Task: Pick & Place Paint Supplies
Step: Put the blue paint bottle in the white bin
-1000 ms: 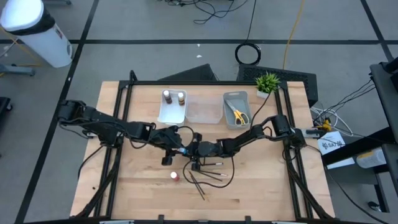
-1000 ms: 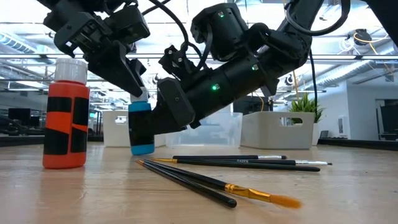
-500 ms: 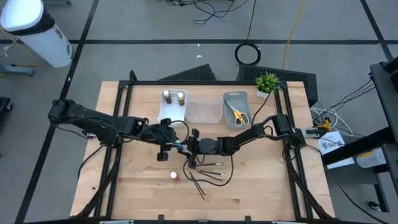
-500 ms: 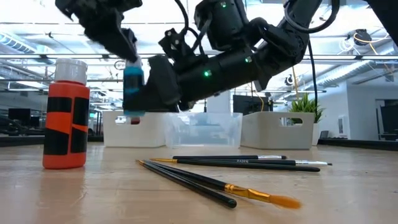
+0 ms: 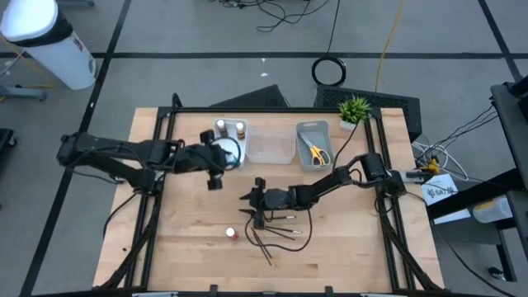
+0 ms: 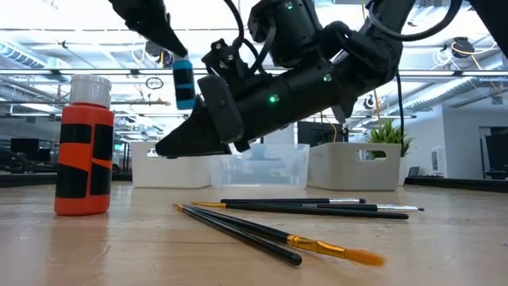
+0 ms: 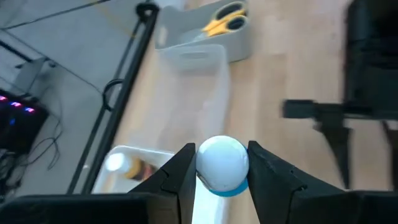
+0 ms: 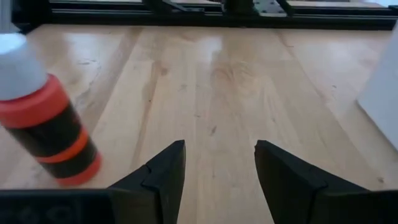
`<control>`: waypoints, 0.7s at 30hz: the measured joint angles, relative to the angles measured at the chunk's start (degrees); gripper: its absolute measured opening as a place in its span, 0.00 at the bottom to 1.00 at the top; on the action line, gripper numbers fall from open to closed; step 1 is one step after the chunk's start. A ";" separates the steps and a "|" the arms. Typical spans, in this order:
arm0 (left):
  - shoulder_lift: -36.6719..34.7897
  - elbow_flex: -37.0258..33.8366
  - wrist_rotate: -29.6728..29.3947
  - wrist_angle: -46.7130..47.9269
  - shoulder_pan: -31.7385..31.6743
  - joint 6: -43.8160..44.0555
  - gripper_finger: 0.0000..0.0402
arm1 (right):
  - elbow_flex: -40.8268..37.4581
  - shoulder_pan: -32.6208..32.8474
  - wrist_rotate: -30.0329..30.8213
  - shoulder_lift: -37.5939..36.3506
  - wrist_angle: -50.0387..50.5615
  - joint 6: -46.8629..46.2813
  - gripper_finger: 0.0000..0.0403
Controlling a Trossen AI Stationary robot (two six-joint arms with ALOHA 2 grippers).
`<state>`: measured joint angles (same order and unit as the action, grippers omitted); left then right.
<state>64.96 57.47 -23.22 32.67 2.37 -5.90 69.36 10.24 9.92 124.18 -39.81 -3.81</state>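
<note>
Two bottles (image 5: 230,129) against tray rim (image 5: 228,159)

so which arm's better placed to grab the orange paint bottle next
Right. Its end effector is open and empty near the orange paint bottle, which its wrist view faces. The left end effector holds the blue paint bottle.

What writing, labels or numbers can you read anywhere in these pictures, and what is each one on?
No text can be read in these pictures.
White paper right of the table: dark print, too small to read.
Top brush of the brushes lying on the table: faint marking on its handle, too blurred to read.
Orange bottle: black blocks only, no letters visible.
Blue bottle in the left gripper: no lettering visible.
</note>
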 joint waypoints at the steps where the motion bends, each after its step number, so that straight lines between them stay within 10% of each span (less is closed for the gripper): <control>1: -0.22 0.02 0.08 0.33 -1.23 -0.32 0.31 | 0.00 -0.03 0.06 0.00 0.13 0.00 0.45; 21: 5.75 -7.39 17.82 -8.36 -22.59 -1.08 0.31 | 0.02 -0.09 0.30 -0.07 1.09 0.00 0.43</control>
<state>70.71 50.08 -5.39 24.30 -20.23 -6.98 69.38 10.15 10.22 124.11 -38.72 -3.81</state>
